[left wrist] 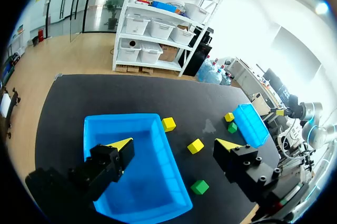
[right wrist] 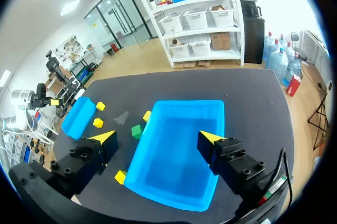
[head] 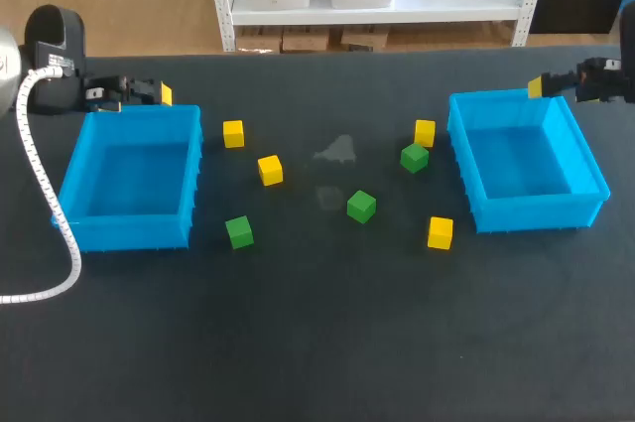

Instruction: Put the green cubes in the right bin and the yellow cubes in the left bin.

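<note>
**Nothing sorted yet**

The left gripper (head: 151, 94) and right gripper (head: 542, 86) gape empty (each by its bin's far edge). The cubes (head: 361, 206) lie mid-tabletop (head: 317, 343). Beside the right bin (head: 462, 159), a green cube (head: 415, 157) crowds a yellow cube (head: 425, 132), so fingers may knock either astray.

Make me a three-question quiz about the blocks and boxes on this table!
1. How many yellow cubes lie on the table? A two, B four, C six.
2. Where are the green cubes? A in the left bin, B in the right bin, C on the table.
3. The left tool is: A open, B shut on a green cube, C shut on a yellow cube.
Answers: 1 B, four yellow cubes show. 2 C, the left bin and right bin hold nothing. 3 A, its fingers stand apart, gripping nothing.
</note>
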